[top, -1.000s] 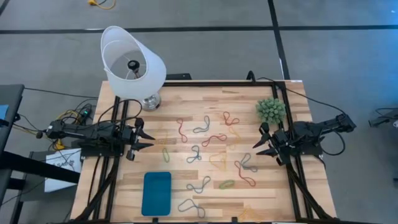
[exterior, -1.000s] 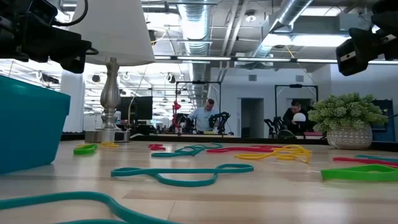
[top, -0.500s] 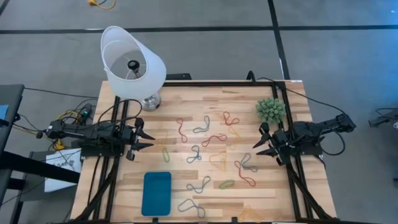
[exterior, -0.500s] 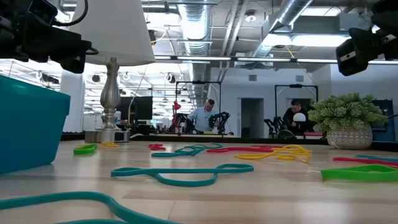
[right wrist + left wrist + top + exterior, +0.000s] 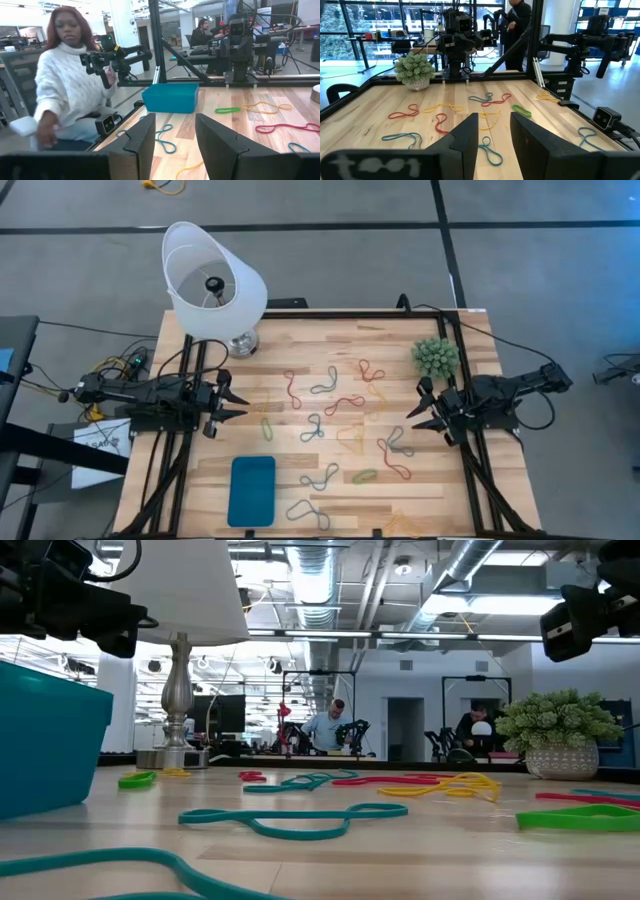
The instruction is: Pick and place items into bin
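The left claw hung over the left edge of the worktop, its fingers spread apart and holding nothing. The right claw hung over the right edge, facing it, also spread apart and empty. Between the two claws lay open wood strewn with rubber bands in red, yellow, green and grey-blue, none touching either claw. The nearest to the left claw was a yellow band, just ahead of its fingertips, with a green one slightly toward the front edge. A red and grey-blue tangle lay just ahead of the right claw. The blue bin sat near the front edge, ahead of the left claw and off to its right, well apart from the right claw, with bands lying beside it. A white lamp stood at the far left corner, beyond the left claw. A potted green plant stood close beside the right claw, toward the far edge. In the right wrist view a person in a white sweater sat beyond the worktop's front edge.
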